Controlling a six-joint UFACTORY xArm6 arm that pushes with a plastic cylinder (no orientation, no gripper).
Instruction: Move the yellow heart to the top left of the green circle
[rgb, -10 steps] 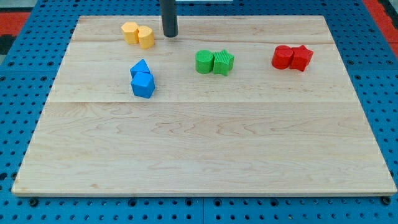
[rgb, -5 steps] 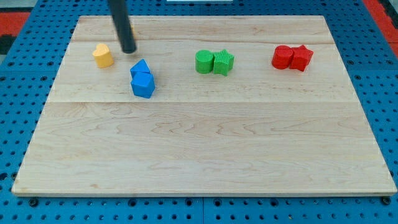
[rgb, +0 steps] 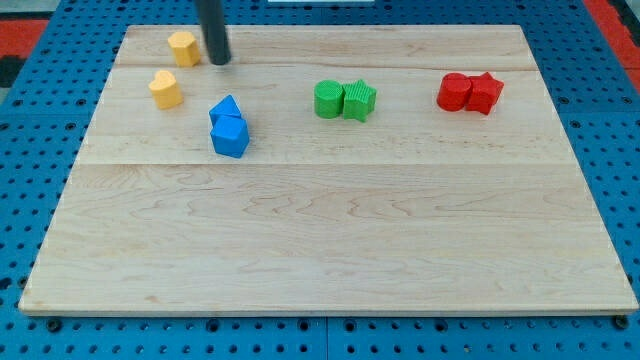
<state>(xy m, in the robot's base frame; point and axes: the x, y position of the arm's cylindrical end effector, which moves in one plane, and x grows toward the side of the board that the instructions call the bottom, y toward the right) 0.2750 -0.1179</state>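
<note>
1. The yellow heart (rgb: 165, 89) lies near the board's left edge, well apart from the green circle (rgb: 328, 99).
2. The rod's tip (rgb: 218, 59) (a plain rod, nothing to open or close) stands just right of a second yellow block (rgb: 183, 47), touching neither heart nor circle.
3. Judged progress: the rightward push remains undone.

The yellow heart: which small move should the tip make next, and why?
Probably slide my tip down and toward the view's left, to get behind the yellow heart. The heart lies far to the left of the green circle, and my tip now sits beside the other yellow block, above the heart.
</note>
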